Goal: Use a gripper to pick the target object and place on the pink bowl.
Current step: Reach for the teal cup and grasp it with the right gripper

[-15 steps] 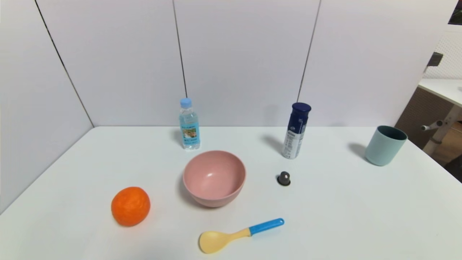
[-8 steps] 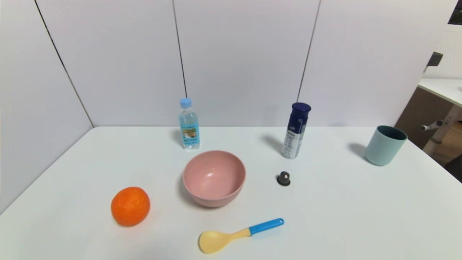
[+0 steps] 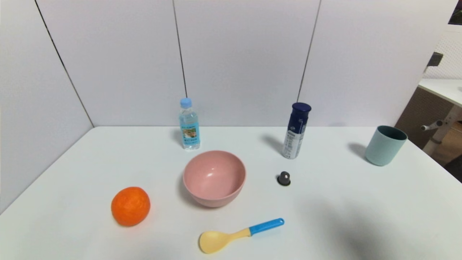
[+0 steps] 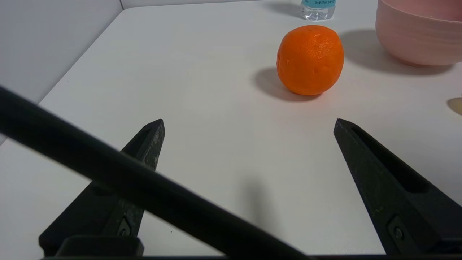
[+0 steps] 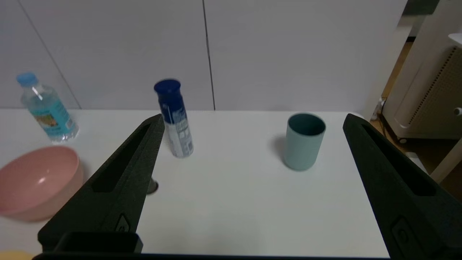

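The teal cup [image 3: 385, 145] stands upright near the far right edge of the white desk [image 3: 361, 224], well apart from the pink bowl [image 3: 214, 178] that sits near the middle. Neither arm shows from the head view; only a soft grey shadow falls on the desk's near right part.

From the right wrist view, the right hand [image 5: 252, 119] hovers above the desk with its two dark fingers [image 5: 119, 180] spread wide apart and nothing between them; the cup [image 5: 303, 141] stands farther off, seen through the gap. The small dark capsule [image 3: 284, 178] is mostly hidden there behind one finger.

The left hand [image 4: 249, 121] hangs low over the near left of the desk, fingers [image 4: 382, 177] apart and empty, the orange [image 4: 310, 59] ahead of it. A black bar crosses that view and hides part of one finger; the bowl [image 4: 418, 36] and the water bottle [image 4: 317, 7] are cut off at the picture's edge.

Behind the bowl stand the bottle [image 3: 189, 125] and, to the right, the navy-capped spray can [image 3: 296, 130]. A yellow spoon with a blue handle [image 3: 238, 235] lies in front of the bowl.
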